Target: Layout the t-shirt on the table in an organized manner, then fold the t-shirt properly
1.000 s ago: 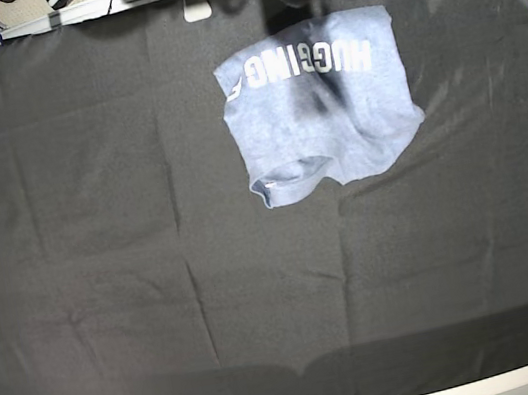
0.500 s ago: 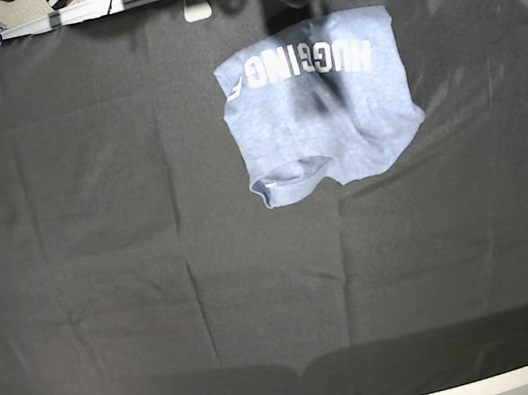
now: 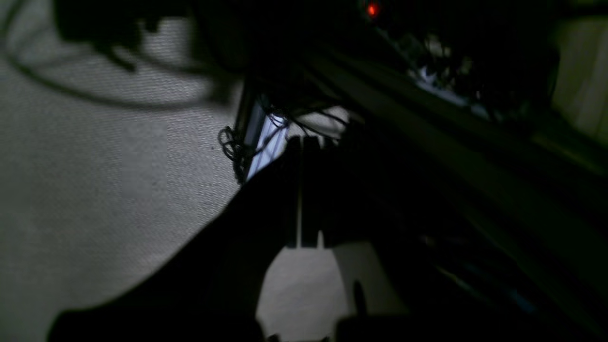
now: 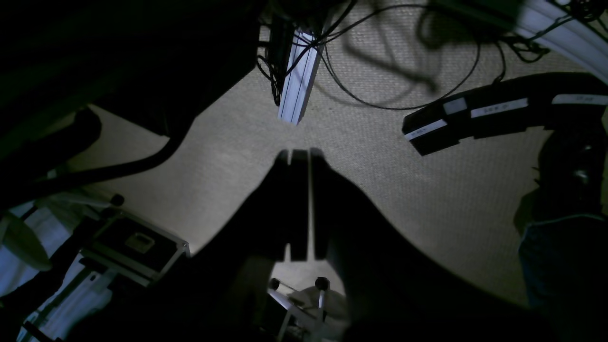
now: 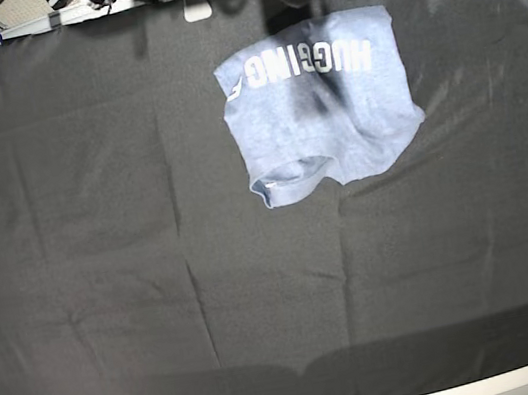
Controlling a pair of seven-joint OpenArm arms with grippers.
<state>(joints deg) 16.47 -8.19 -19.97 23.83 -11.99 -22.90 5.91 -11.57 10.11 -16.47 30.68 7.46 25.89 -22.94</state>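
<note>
Black wrinkled cloth covers the wide table (image 5: 106,285); the light blue-grey lettered t-shirt (image 5: 320,107) lies folded just right of centre. Left gripper (image 3: 304,190) and right gripper (image 4: 299,199) are clenched, empty. Reaching clenched could drag the fold apart.

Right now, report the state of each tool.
Left tool: closed, holding nothing.
Right tool: closed, holding nothing.

left gripper (image 3: 304,190) fingers pressed together, right gripper (image 4: 299,204) likewise, both empty
</note>
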